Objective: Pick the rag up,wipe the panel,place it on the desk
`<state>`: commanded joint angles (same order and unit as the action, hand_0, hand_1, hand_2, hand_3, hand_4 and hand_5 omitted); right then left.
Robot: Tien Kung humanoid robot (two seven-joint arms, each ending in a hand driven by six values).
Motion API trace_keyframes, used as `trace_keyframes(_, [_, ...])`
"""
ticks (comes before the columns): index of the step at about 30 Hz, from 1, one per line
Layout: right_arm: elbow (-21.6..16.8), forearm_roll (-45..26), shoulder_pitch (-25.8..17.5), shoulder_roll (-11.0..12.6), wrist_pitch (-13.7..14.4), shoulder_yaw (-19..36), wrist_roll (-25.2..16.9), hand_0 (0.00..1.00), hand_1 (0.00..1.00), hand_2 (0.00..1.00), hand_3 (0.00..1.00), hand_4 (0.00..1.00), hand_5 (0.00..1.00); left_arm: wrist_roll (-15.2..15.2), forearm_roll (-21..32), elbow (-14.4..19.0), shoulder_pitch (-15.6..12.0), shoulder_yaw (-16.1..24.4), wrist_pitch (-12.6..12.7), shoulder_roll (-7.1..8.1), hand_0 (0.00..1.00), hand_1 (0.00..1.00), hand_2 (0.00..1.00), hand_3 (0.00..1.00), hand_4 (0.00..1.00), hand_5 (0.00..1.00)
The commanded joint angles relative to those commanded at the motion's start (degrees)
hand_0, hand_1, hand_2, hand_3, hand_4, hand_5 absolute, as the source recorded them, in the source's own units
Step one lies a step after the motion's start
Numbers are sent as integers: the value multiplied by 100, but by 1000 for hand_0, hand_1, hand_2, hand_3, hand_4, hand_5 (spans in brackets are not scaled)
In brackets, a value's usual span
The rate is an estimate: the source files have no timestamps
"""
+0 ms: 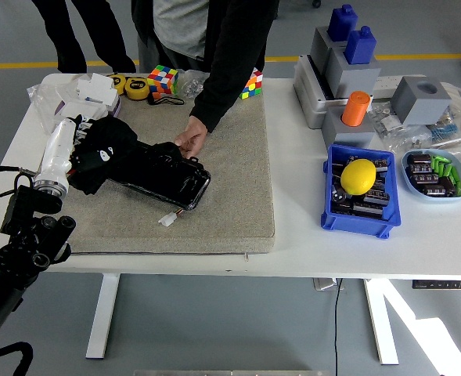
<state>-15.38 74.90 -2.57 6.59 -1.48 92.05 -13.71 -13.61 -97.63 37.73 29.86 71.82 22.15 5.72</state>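
Note:
A glossy black panel (169, 180) lies on the beige mat (230, 172), a white connector at its near edge. My left hand (80, 142), white on a black arm, is shut on a black rag (105, 150) at the panel's left end. The rag rests on the mat and overlaps the panel's left edge. A person's hand (189, 139) presses on the panel's far right corner, holding it in place. My right arm is out of view.
Rubik's cubes (162, 79), tape measures and a white box (84, 94) sit along the table's far left. A blue bin (361, 192) with a yellow ball, grey blocks and a blue dish stand on the right.

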Motion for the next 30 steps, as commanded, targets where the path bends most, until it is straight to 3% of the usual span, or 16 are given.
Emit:
trace_keyframes(17, [-20,0,0,7,-7,-4,0,589,563,478,521,905,356,218,489,1026,-144,-1621,-120,79,219,270,374,557,678,2])
trace_keyframes(30, [-31,-2,2,15,-16,-17,-2,589,563,478,521,908,358,279,737,1721,-170,-2629,-138,186,220,270,374,557,679,2])
